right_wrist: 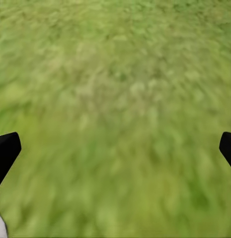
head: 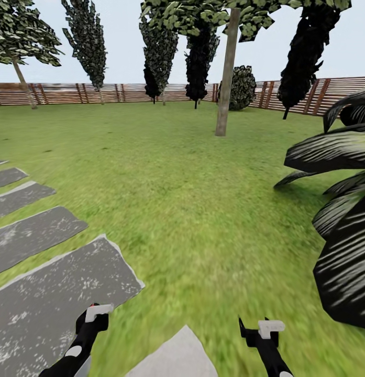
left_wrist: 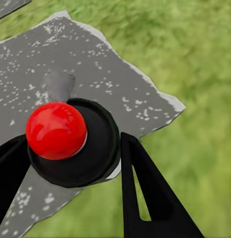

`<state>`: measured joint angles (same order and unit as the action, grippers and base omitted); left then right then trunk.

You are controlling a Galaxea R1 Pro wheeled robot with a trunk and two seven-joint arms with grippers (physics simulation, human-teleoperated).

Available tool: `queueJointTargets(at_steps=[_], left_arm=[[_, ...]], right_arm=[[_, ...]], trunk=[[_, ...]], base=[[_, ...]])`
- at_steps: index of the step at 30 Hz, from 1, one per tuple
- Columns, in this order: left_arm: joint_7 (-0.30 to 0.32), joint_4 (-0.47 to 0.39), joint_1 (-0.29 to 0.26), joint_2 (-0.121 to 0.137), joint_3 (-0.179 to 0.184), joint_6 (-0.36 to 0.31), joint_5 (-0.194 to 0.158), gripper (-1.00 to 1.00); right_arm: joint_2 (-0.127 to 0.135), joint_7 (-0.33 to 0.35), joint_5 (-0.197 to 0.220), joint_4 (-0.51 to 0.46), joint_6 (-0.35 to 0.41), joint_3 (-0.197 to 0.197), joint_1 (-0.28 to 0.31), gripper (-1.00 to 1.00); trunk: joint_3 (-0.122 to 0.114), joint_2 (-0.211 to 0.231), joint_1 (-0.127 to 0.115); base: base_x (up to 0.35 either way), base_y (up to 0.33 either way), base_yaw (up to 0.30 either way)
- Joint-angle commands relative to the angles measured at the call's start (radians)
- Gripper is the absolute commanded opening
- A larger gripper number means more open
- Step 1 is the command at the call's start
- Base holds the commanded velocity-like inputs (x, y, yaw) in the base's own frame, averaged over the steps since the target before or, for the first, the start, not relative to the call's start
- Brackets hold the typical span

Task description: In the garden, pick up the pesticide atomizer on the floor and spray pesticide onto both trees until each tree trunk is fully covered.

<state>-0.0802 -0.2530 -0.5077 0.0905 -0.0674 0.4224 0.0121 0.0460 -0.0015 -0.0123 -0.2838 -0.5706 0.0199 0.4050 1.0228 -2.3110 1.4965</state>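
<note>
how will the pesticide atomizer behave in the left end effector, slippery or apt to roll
The pesticide atomizer looks rigid, so it likely won't deform. Its round black body and glossy red top suggest it could twist or slip between the left end effector's fingers. If released onto the stone slab, it would probably roll.

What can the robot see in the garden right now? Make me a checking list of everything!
Surface: green lawn with grey stone slabs at the left.
Job's things: pesticide atomizer, black with red top, sits between the left end effector's fingers; tree trunk ahead; second tree far left.
Clutter: nothing seen.
Grippers: left end effector shut on the atomizer; right end effector open over grass.
Cables: nothing seen.
Surroundings: wooden fence, dark columnar trees, striped palm plant.
</note>
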Motion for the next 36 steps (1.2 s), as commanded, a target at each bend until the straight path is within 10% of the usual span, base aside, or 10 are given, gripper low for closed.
queueJointTargets(at_steps=[1, 36], left_arm=[[0.0, 0.0, 0.0, 0.0, 0.0, 0.0, 0.0, -1.0], [0.0, 0.0, 0.0, 0.0, 0.0, 0.0, 0.0, -1.0]], right_arm=[[0.0, 0.0, 0.0, 0.0, 0.0, 0.0, 0.0, 1.0], [0.0, 0.0, -0.004, 0.0, 0.0, -0.003, 0.0, 1.0]], trunk=[[0.0, 0.0, 0.0], [0.0, 0.0, 0.0]], base=[[0.338, 0.001, 0.0], [0.338, 0.0, 0.0]])
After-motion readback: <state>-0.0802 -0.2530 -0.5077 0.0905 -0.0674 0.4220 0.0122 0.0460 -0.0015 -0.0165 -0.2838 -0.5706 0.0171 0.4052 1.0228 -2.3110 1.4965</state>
